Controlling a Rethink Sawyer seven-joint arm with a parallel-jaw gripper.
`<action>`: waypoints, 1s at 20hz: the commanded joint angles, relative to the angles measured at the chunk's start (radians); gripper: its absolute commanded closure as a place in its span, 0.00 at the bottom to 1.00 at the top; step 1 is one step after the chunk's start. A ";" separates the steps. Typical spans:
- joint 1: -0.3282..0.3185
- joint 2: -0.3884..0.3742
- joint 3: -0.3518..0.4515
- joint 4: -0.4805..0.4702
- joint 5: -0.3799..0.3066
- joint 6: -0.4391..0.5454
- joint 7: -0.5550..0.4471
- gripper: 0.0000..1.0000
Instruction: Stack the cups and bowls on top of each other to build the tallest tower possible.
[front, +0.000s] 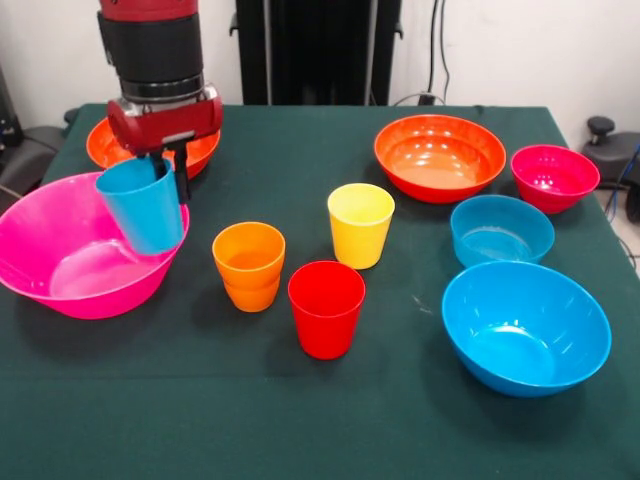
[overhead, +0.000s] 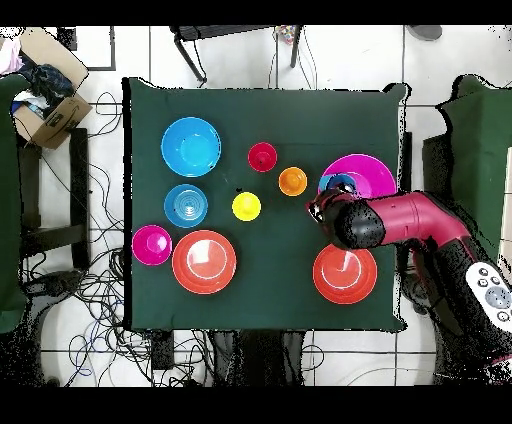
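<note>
The jaws grip the blue cup by its rim, tilted, lifted over the pink bowl's right edge at the bench's left, probably to seat it there as a wide base.

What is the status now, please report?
Gripper shut on light blue cup, tilted, over pink bowl. No tower yet. Other cups and bowls apart on table; nothing in the way.

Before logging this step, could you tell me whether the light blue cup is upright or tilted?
Tilted: the light blue cup hangs from the gripper, leaning over the pink bowl.
</note>
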 joint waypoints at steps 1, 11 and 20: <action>0.030 0.079 0.013 -0.135 -0.111 0.095 -0.377 1.00; 0.007 0.117 0.009 -0.201 -0.117 0.139 -0.470 1.00; 0.040 0.132 -0.036 -0.231 -0.140 0.152 -0.472 1.00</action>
